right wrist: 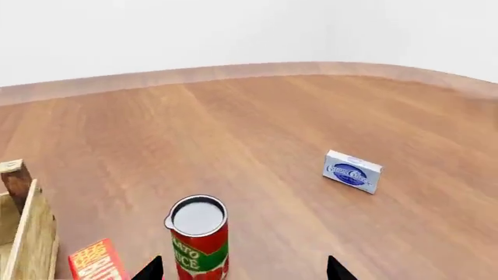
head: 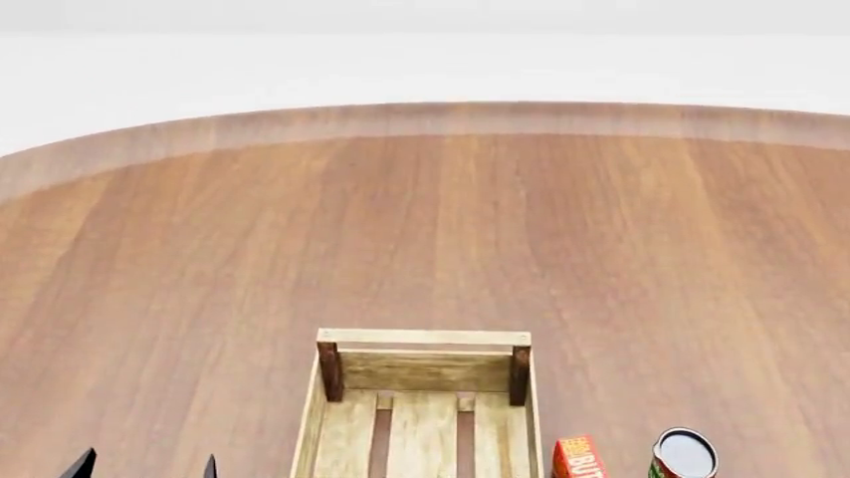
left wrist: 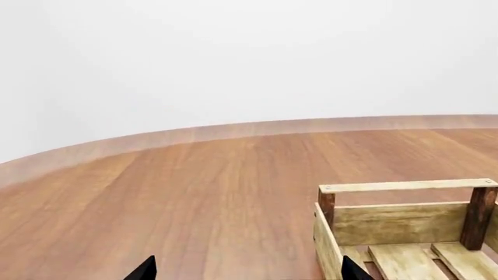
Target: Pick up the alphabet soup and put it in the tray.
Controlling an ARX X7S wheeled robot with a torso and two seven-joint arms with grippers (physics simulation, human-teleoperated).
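- The tray is seen from the head view at the near middle of the round wooden table, its far end wall and two dark corner posts in full sight and its near part cut by the frame.
- In the left wrist view the same tray is shown only by one end and a corner; bare table fills the rest.
- A red and green labelled can is shown upright in the right wrist view, with a red-orange box between it and the tray's corner; both also appear in the head view, the can and the box just beside the tray's right side.
- A small blue and white box is shown only by the right wrist view, well apart from the can.
- The alphabet soup is not seen in any view, so its place cannot be told.
- The left gripper is shown only by two dark fingertips, spread apart with nothing between them, near the tray's left side.
- The right gripper is likewise spread wide, its tips flanking the red and green can without touching it.
- Wide open table is seen beyond the tray up to the curved far edge.
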